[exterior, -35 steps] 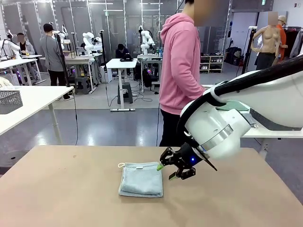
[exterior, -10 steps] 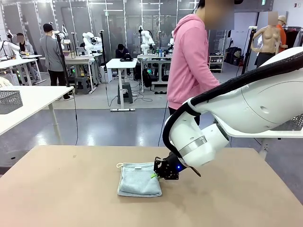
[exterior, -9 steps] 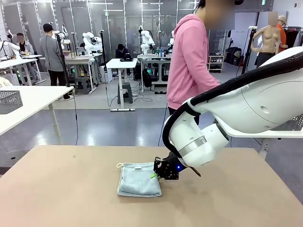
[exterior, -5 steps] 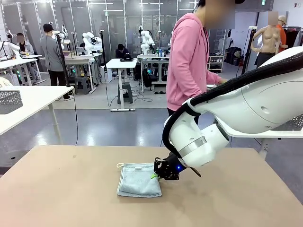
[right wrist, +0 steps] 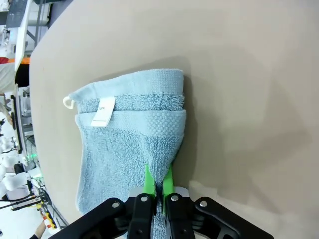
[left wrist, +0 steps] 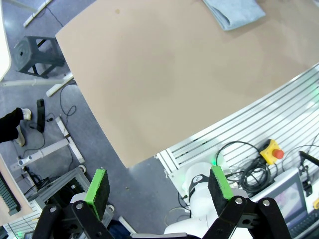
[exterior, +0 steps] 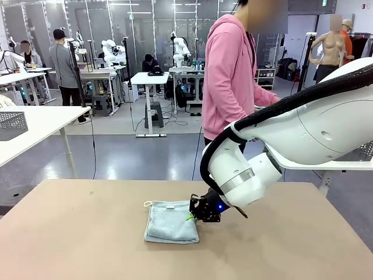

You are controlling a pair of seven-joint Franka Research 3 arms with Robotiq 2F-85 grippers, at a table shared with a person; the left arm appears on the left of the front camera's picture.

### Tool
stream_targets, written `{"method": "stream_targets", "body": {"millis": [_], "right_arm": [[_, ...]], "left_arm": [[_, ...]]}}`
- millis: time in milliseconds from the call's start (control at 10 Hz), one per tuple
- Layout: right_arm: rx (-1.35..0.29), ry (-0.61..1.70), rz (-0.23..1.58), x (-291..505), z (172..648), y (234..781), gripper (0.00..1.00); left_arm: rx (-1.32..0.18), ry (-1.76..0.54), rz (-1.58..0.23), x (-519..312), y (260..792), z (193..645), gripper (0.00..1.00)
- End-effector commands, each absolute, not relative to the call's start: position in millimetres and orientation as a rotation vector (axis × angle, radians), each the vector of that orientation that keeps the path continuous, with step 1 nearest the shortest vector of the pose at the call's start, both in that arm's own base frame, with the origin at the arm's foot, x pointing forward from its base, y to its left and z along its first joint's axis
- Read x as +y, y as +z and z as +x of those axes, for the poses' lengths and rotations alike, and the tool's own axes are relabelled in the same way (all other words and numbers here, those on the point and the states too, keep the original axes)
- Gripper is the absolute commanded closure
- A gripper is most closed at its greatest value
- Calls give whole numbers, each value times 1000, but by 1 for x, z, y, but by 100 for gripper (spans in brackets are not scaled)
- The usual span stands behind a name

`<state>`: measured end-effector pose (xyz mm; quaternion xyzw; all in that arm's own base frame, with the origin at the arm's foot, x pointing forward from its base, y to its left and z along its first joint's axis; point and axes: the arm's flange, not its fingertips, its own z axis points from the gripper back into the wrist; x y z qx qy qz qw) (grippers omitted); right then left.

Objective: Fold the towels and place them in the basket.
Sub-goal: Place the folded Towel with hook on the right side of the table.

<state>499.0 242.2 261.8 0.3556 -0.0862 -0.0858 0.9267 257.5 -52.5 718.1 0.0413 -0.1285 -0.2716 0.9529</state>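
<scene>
At the near edge of the right wrist view, the right gripper (right wrist: 158, 180) has its green pads (right wrist: 148, 180) pressed together on a pinch of the light blue-grey towel (right wrist: 128, 149), taken at the border closest to the wrist. From that grip the folded cloth runs away along the line of the fingers, its longer side apparently on that axis, with a white label (right wrist: 102, 113) and white loop (right wrist: 66, 101) at the far end. Seen from the front, the towel (exterior: 171, 223) lies flat on the table (exterior: 76, 239), towards the robot's left of the right gripper (exterior: 192, 216), which holds its right-hand edge. By contrast, the left gripper (left wrist: 159, 185) hangs high with fingers spread and empty, well apart from the towel (left wrist: 234, 11); the right arm is judged the nearer for any lift. Beyond the table stands a person (exterior: 233, 81) in pink.
</scene>
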Motion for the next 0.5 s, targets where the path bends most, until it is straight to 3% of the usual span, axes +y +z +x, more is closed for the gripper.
{"method": "stream_targets", "body": {"millis": [0,400], "right_arm": [[-183,-144,712,190,481,285,93],[-289,-136,608,80,465,310,93]], "left_arm": [[-263,-546,92,-53,719,256,0],[-263,-546,92,-53,719,256,0]]}}
